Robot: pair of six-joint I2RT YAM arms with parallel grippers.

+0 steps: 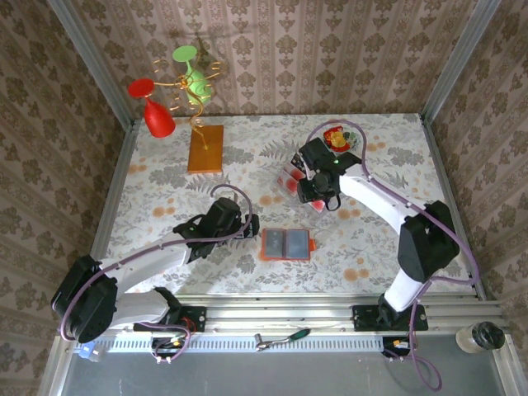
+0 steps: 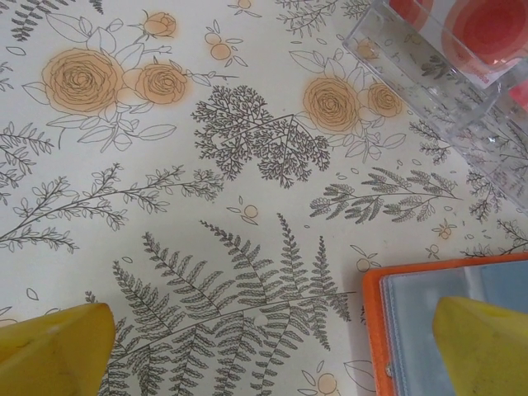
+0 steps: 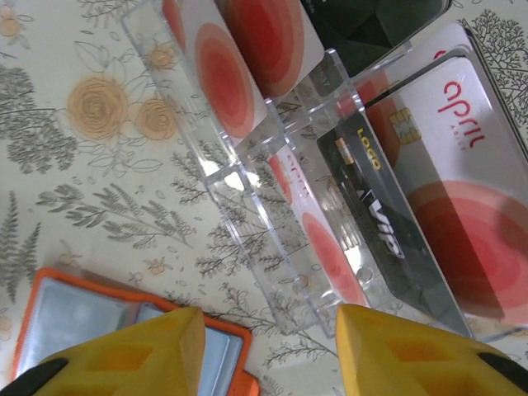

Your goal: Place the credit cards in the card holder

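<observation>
Currently the card holder [image 1: 286,244] lies open and flat near the front middle of the table, orange rim up, grey-blue inside showing.

Left gripper [image 2: 268,355]: jaws spread fully wide, nothing between them. It sits just left of the holder. In the left wrist view one yellow fingertip [image 2: 483,342] overlaps the holder's grey-blue pocket; touching or hovering, cannot tell. The other fingertip is over bare tablecloth [image 2: 247,165].

Right gripper [image 3: 268,351]: jaws part-way apart, gripping nothing. It is at the near corner of the clear tray [image 3: 247,198], with the holder down to the left in its wrist view.

Credit cards [image 3: 462,206]: all standing or leaning in the clear tray's compartments, behind and to the right of the holder, apart from it.

Legible text:
- white-and-red card: "april", with a gold chip beside it
- black card [image 3: 388,223]: "VIP" in white and "LOGO" in gold
- other cards show red circles or a dark faceted pattern; no text readable

Edges and room:
- a strip of open tablecloth separates holder and tray
- broad free cloth on the left, between the left arm and the wooden board [image 1: 205,148] at the back
- patterned walls [image 1: 49,124] close the table at left, right and rear
</observation>
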